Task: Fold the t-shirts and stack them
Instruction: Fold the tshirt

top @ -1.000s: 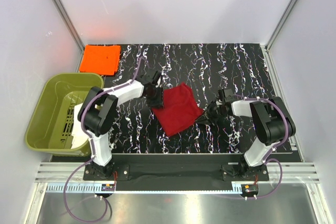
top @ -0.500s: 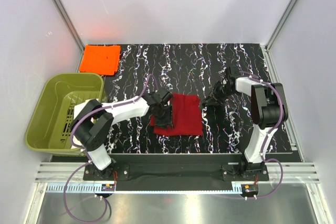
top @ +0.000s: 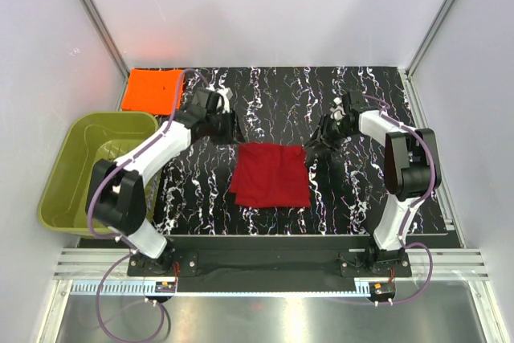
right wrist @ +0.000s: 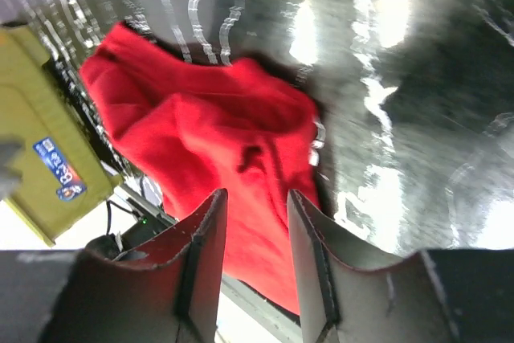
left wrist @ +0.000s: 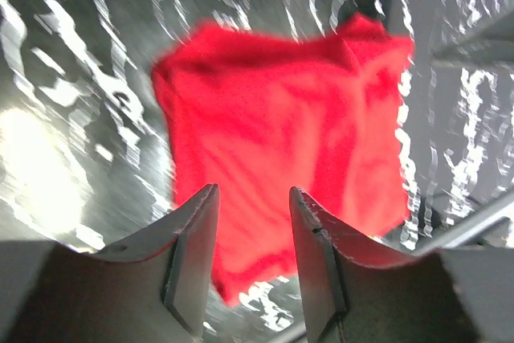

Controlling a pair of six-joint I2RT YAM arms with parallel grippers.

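Observation:
The dark red t-shirt (top: 271, 174) lies folded in a flat rectangle on the black marbled table (top: 361, 190), near the front middle. The orange t-shirt (top: 152, 90) lies folded at the table's far left corner. My left gripper (top: 229, 126) hovers just beyond the red shirt's far left corner, off the cloth. In the left wrist view the left gripper (left wrist: 254, 192) is open and empty, with the red t-shirt (left wrist: 281, 118) below. My right gripper (top: 325, 136) hangs past the shirt's far right corner. The right gripper (right wrist: 255, 195) is open above the red t-shirt (right wrist: 209, 134), holding nothing.
An olive-green plastic tub (top: 92, 170) stands off the table's left edge, beside the left arm's base, and its wall shows as the tub (right wrist: 40, 142) in the right wrist view. White enclosure walls rise on three sides.
The red shirt went from tilted to a squared, flat fold. My left gripper let go and swung back and left off the shirt. The right gripper opened and moved a little farther back.

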